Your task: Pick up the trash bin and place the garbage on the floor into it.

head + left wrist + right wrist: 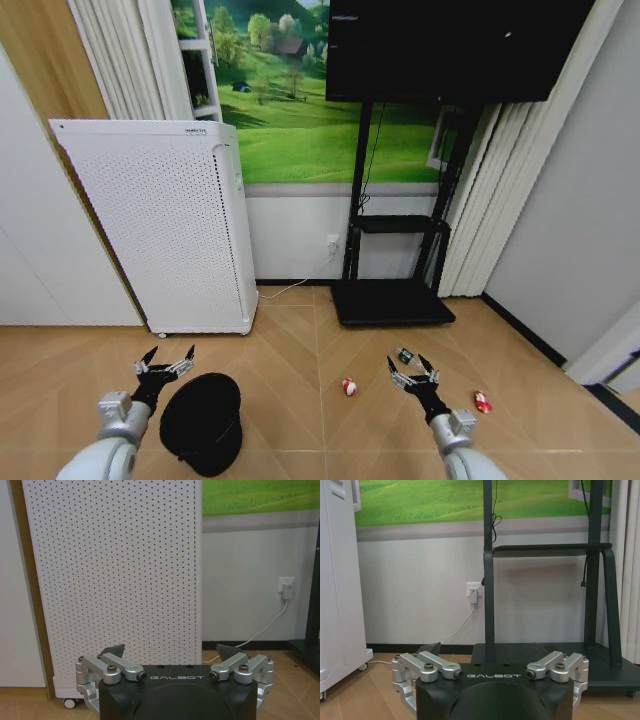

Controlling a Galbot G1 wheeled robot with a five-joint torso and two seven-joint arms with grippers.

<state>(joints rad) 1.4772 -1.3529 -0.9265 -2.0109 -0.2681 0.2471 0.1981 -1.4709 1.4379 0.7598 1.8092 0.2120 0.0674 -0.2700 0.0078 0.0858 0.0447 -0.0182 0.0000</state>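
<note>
1. The left gripper (168,357) is hanging above the wooden floor (290,350) at the lower left of the head view, its fingers spread apart and holding nothing.
2. Its own wrist view is showing those fingers (114,652) wide apart, pointing toward the tall white perforated appliance (115,575).
3. The trash bin (203,420) is standing on the floor just to the right of the left gripper, close to the robot, its round black rim facing up.
4. The right gripper (412,371) is hovering over the floor at the lower right of the head view, fingers likewise splayed open and empty.
5. In the right wrist view, the spread fingers (430,649) are pointing at the black TV stand (540,655) and the white wall behind it.
6. The small clear bottle (404,355) is lying on the floor just beyond the right gripper's fingertips as the head view shows it.
7. One red-and-white wrapper (349,387) is lying on the floor between the two arms, nearer to the right gripper.
8. A second red-and-white wrapper (483,402) is lying to the right of the right arm.
9. The white appliance is standing against the wall beyond the bin, and a charger is sitting plugged into the wall socket (333,243) beside the stand.
</note>
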